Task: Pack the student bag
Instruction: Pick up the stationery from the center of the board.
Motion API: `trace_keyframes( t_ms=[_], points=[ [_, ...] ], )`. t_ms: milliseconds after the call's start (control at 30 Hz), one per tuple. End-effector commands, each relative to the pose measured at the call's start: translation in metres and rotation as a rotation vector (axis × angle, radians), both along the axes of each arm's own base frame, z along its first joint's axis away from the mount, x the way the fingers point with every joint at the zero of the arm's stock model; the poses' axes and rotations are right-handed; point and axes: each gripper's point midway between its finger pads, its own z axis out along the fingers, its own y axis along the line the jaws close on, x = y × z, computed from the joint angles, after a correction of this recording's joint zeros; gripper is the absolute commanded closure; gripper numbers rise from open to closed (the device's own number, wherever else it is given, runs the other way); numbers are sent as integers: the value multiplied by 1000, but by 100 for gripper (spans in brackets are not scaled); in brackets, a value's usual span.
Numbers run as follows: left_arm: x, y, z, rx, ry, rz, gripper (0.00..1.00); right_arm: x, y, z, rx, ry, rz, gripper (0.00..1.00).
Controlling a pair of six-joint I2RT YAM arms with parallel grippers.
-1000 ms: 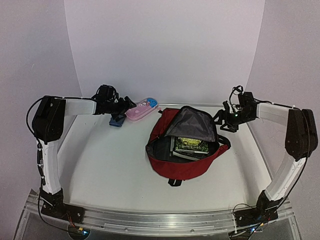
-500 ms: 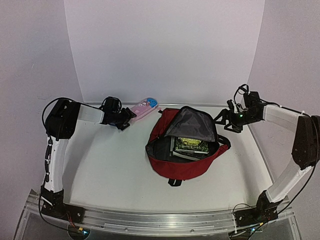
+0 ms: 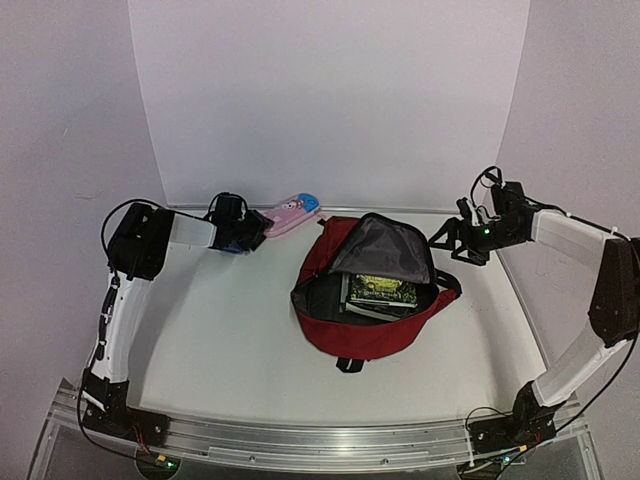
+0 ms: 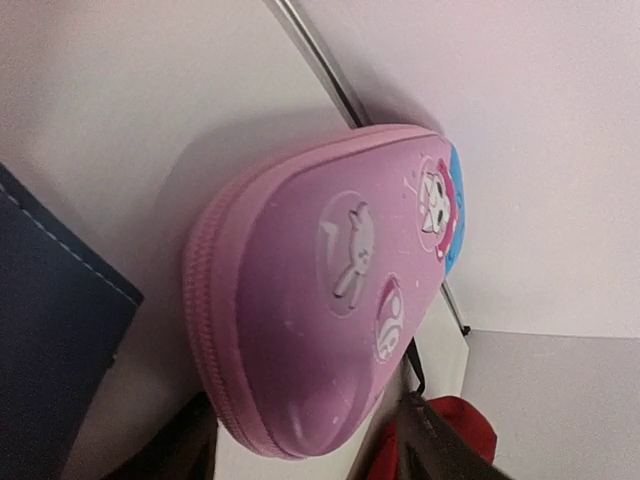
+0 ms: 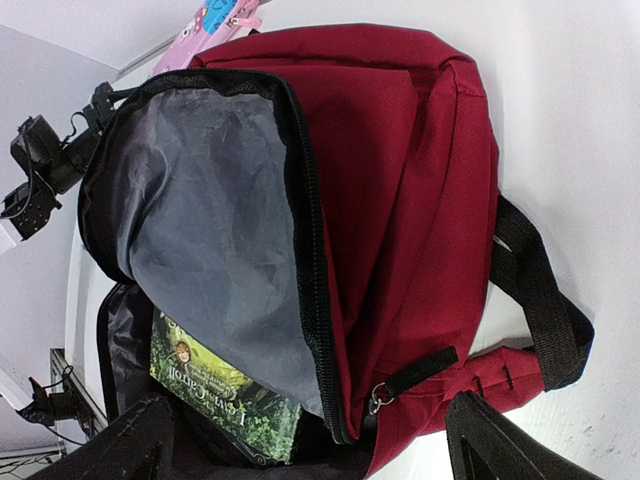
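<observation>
Plainly, the right gripper [image 3: 450, 240] stands wide open and holds nothing. In its wrist view its two dark fingers [image 5: 125, 445] sit far apart at the bottom corners, touching neither cloth nor strap. The student bag [image 5: 400, 170] lies directly ahead of and below those fingers, flat on the white table [image 3: 230, 340] with its main compartment unzipped. The grey lining [image 5: 210, 230] of the flap is laid back toward the gripper's left. A book with a green cover [image 5: 225, 390] lies inside the compartment, closest to the left finger, with more dark-edged books stacked under it. A black strap [image 5: 540, 300] loops out just ahead of the right finger, and a metal zip pull [image 5: 378, 398] hangs between the two fingers.

The left gripper [image 3: 255, 234] points at a pink pencil case [image 4: 340, 290], which fills its wrist view. The near, rounded end of the case sits between the two dark fingertips [image 4: 180, 445]. I cannot tell whether they press on it or only flank it. A dark blue flat item with pale stitching [image 4: 45, 340] lies to the left of this gripper, beside the case. A corner of the red bag shows past its right finger.
</observation>
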Motion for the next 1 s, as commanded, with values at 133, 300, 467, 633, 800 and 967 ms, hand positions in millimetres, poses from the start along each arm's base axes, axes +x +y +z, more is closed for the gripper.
trace_keyframes(
  t_ms=[133, 300, 467, 633, 800, 967],
  points=[
    [0, 18, -42, 18, 118, 55, 87, -5, -6, 13, -15, -33, -2, 5],
    [-10, 20, -22, 17, 96, 47, 100, -5, -5, 12, -12, -28, 2, 6],
    [-29, 21, 31, -10, 12, 40, 100, -3, 1, 13, 26, -14, 18, 5],
    [-52, 32, 95, 8, -85, 39, 100, 0, 12, 26, 88, -24, 61, 4],
    [-85, 38, 166, -5, -234, -10, 100, 9, 19, 56, 127, -89, 93, 2],
    [-124, 21, 231, -73, -389, -151, 100, 15, 30, 85, 206, -110, 118, 2]
  ],
)
